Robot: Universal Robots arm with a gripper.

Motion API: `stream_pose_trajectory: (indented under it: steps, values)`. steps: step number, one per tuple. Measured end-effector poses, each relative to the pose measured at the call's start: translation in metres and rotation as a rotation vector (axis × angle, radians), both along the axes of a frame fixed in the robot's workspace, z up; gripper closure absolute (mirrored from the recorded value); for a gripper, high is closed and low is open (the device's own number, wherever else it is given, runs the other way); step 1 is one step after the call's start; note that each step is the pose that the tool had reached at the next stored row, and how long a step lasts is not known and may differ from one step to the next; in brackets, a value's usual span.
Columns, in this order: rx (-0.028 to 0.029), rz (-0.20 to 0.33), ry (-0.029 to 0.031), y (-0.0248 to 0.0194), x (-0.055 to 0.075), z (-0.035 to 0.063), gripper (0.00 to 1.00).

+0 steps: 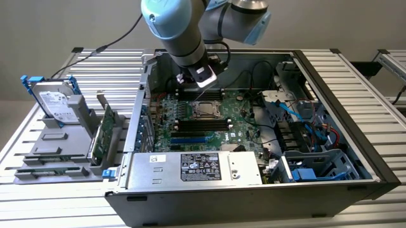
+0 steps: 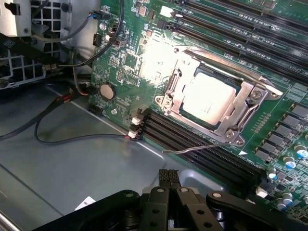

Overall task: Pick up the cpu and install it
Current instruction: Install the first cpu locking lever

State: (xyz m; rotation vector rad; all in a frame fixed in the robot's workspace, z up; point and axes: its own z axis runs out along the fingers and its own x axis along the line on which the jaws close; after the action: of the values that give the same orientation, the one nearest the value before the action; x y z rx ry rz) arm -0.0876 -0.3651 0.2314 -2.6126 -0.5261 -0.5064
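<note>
Gripper point(image 2: 169, 177) closed and empty, near cpu point(image 2: 210, 98) seated in socket point(image 2: 251, 94)

Table point(image 1: 51, 204): slatted aluminium profile top, silver, fitted with black caps at the far corners. Two items are borne directly on it. An open tower computer case point(image 1: 254, 209), dark grey, is laid on its side toward the exterior view's right. A grey holder rack point(image 1: 54, 145) is placed just beside the case, on the exterior view's left.
</note>
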Motion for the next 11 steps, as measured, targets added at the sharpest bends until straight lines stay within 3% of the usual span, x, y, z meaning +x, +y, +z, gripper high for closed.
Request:
stream_pose_trajectory:
  steps: [6, 11]
  values:
    - [-0.0377, -0.007, 0.0294, 0.0, -0.0002, -0.0001, 0.89]
    - [-0.0588, -0.01, 0.0669, 0.0, -0.0006, -0.0002, 0.89]
